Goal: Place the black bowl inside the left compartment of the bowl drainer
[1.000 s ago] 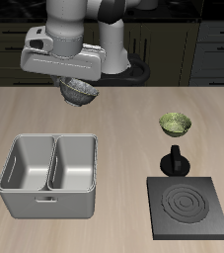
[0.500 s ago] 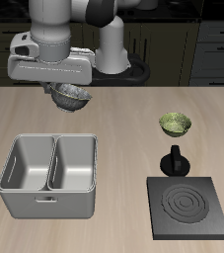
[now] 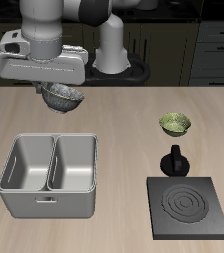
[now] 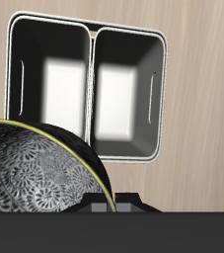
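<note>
Grey-black bowl [image 3: 64,96], gripped at its rim by the claw [image 3: 56,89], hangs above the counter [image 3: 123,119] just behind the brushed-metal bowl drainer [image 3: 48,203], whose compartments lie forward of and below it.

Small dark patterned bowl [image 3: 63,96] held in hand [image 3: 60,95], above bench [image 3: 123,119], behind grey metal two-compartment drainer tub [image 3: 48,174]. Flat black square stove plate [image 3: 188,209] beside tub, near front edge.
</note>
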You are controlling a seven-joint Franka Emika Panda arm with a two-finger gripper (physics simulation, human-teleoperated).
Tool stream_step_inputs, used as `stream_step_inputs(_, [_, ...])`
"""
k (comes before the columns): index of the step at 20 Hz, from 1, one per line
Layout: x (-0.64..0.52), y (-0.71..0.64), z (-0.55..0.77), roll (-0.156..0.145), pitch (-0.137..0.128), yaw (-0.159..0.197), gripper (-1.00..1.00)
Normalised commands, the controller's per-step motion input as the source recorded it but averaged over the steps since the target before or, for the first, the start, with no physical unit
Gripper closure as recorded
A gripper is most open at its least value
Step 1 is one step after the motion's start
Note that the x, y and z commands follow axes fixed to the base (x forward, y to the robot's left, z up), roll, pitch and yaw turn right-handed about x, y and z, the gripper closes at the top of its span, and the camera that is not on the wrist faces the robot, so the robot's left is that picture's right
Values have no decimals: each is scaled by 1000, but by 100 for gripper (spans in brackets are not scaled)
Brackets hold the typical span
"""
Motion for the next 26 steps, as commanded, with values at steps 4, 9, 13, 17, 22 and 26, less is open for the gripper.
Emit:
stream_step_inputs(4, [206,-165,88,-2,-5,-14,100])
stream_step_inputs(9, [94,46,70,33,-25,4,100])
stream_step_inputs(13, [93,268,118,66,-36,-2,100])
stream_step_inputs(17, [104,165,151,66,-53,-7,100])
stream_step_inputs(22, [67,181,43,26,-11,-4,100])
stream_step_inputs(26, [68,202,-17,51,-3,25,100])
